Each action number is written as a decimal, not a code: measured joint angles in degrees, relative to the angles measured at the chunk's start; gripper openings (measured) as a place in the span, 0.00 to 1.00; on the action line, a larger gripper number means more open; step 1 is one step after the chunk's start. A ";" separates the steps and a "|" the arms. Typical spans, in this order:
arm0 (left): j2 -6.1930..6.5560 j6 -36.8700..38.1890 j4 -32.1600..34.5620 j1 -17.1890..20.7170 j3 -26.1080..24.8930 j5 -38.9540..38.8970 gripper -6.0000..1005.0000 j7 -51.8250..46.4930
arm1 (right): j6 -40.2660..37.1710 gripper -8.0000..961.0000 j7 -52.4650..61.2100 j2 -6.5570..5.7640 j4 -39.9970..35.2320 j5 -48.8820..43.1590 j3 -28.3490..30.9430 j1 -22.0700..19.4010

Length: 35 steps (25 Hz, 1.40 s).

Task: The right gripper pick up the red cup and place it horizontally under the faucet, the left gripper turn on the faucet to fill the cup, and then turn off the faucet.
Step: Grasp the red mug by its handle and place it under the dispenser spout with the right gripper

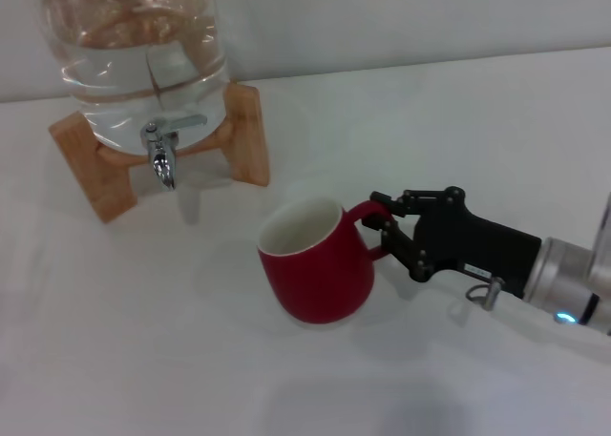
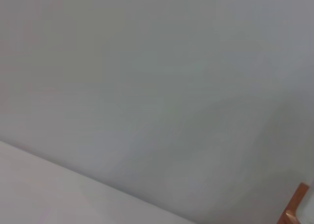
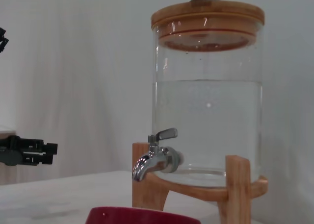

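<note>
The red cup [image 1: 320, 264] is held up above the white table, right of and nearer than the faucet [image 1: 162, 155], with its white inside showing. Reaching in from the right, my right gripper [image 1: 380, 217] has its black fingers closed around the cup's small loop handle. In the right wrist view only the cup's rim [image 3: 142, 215] shows, with the chrome faucet [image 3: 154, 160] beyond it, lever level and spout pointing down. A black part of my left gripper [image 3: 27, 153] shows far off, beside the jar and apart from the faucet.
The glass water jar [image 1: 143, 45] sits on a wooden stand [image 1: 248, 131] at the back left, against a white wall. A corner of the stand [image 2: 294, 207] shows in the left wrist view. White tabletop [image 1: 143, 360] lies under the spout.
</note>
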 joint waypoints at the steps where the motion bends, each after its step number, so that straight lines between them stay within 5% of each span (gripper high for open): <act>1: 0.00 0.00 -0.02 -0.01 0.01 0.00 0.72 0.00 | -0.23 0.16 -0.05 0.00 0.13 -0.01 0.00 0.20; 35: -0.09 -0.53 -0.06 -1.23 0.09 -0.01 0.72 0.00 | -11.12 0.16 -3.82 -0.01 9.52 -0.02 4.21 10.84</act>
